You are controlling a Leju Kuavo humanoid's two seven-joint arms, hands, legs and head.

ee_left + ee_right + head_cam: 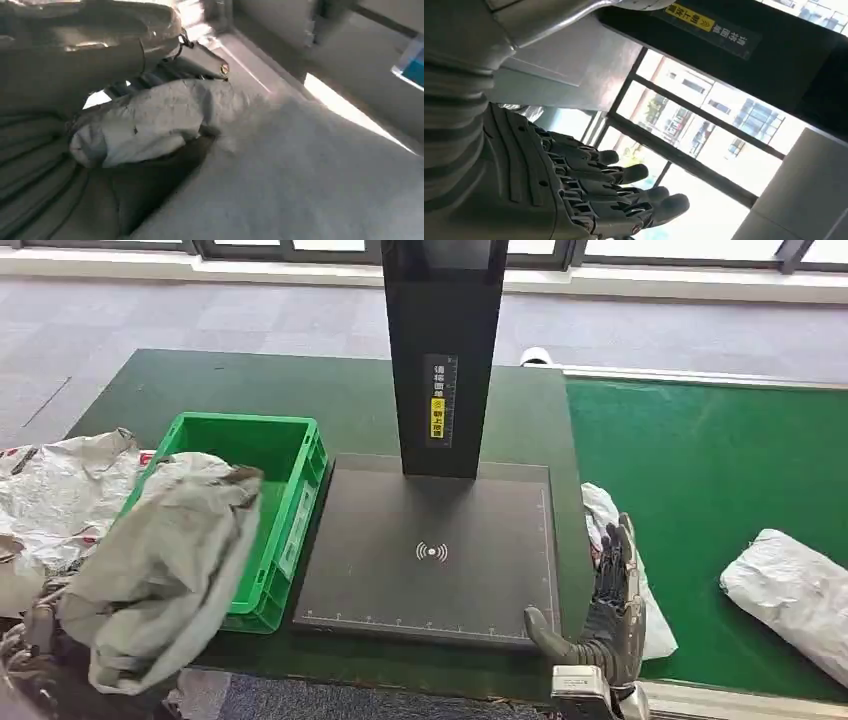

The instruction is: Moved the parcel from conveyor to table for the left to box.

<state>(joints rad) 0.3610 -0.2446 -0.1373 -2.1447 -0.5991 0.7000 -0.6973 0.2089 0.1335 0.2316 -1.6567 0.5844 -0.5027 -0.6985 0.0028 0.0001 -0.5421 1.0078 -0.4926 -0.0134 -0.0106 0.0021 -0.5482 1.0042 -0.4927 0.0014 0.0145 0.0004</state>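
The left hand grips a grey parcel above the green box on the dark green desk. The right hand is spread, empty, beside the green conveyor; grey carpet lies beyond.

The grey parcel (crumpled, sagging) hangs from the left hand, beside the green box.

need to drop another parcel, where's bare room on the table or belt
Free: the dark scanner pad between the green crate and the right hand; the belt beyond the white parcel. Crowded: the table's left edge, with crumpled bags and the left hand's grey parcel.
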